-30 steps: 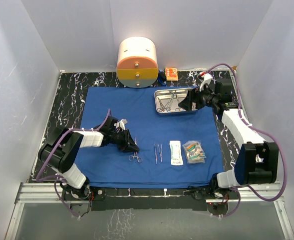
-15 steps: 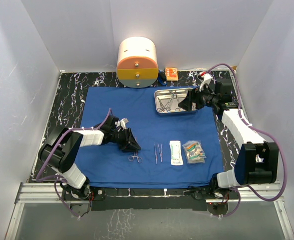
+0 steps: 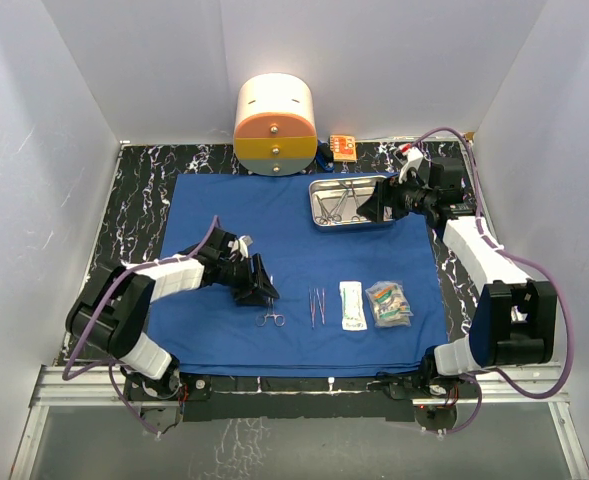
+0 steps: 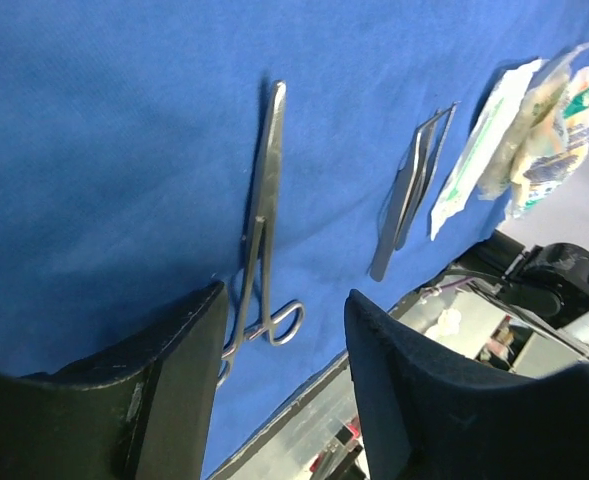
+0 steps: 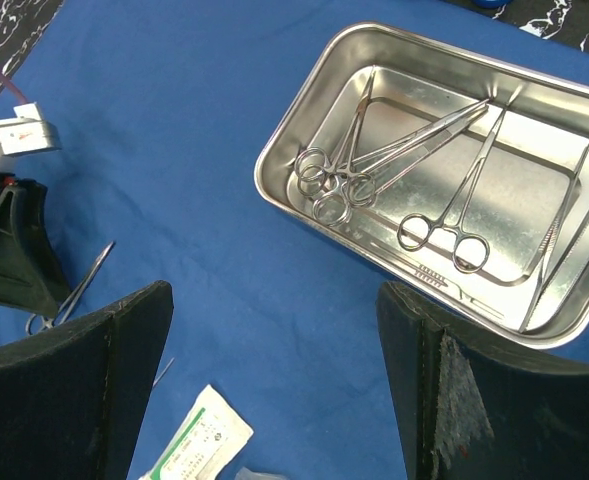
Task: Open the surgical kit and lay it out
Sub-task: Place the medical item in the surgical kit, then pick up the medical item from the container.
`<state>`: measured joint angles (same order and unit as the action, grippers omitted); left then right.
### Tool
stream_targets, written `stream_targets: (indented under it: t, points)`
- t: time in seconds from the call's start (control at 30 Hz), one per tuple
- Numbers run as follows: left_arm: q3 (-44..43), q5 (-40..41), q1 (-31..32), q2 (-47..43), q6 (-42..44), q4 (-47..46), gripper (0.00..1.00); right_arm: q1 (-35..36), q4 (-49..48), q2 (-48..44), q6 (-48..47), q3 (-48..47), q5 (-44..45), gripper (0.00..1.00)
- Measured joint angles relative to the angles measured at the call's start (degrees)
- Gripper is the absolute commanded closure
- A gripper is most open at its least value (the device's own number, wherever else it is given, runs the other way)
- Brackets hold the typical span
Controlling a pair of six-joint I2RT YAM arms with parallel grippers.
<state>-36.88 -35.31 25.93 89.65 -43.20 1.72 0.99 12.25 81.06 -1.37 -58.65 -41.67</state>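
The surgical kit's blue cloth [image 3: 224, 210] lies spread flat. Forceps [image 3: 271, 317] rest on it at the front. My left gripper [image 3: 261, 294] hovers just behind them, open, nothing between its fingers. In the left wrist view the forceps [image 4: 264, 210] lie flat, their rings beside the left finger, with my left gripper [image 4: 284, 300] open above them. Tweezers [image 3: 317, 305] and a white and a clear packet [image 3: 352, 304] [image 3: 389, 304] lie to the right. The steel tray [image 3: 326, 224] holds several instruments. My right gripper [image 3: 366, 208] is over its right end, open and empty [image 5: 274, 380], near the tray [image 5: 319, 75].
A round cream-and-orange drawer container [image 3: 275, 125] stands at the back, behind the cloth. A small orange box [image 3: 342, 147] sits to its right. White walls close in the black marbled table on three sides.
My left gripper's jaws have spread apart over the forceps, which stay flat on the cloth. The left arm has shifted slightly. The right arm has not moved.
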Motion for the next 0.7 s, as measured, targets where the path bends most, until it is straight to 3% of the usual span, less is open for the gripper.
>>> stream_targets:
  t: [0.1, 0.3, 0.7]
  points:
    - [-0.33, 2.23, -0.02, -1.55, 0.63, 3.23, 0.48, 0.02, 0.37, 0.50, -0.02, -0.50, 0.98, 0.19]
    - [-3.85, 8.17, -1.05, -4.46, 5.60, 11.89, 0.35, 0.02, 2.43, 4.81, -1.75, -5.49, 8.20, 0.20]
    - [-25.00, 16.31, -2.86, -6.62, 24.74, 20.46, 0.24, 4.90, 7.39, 20.11, -7.26, -18.88, 25.07, 0.30]
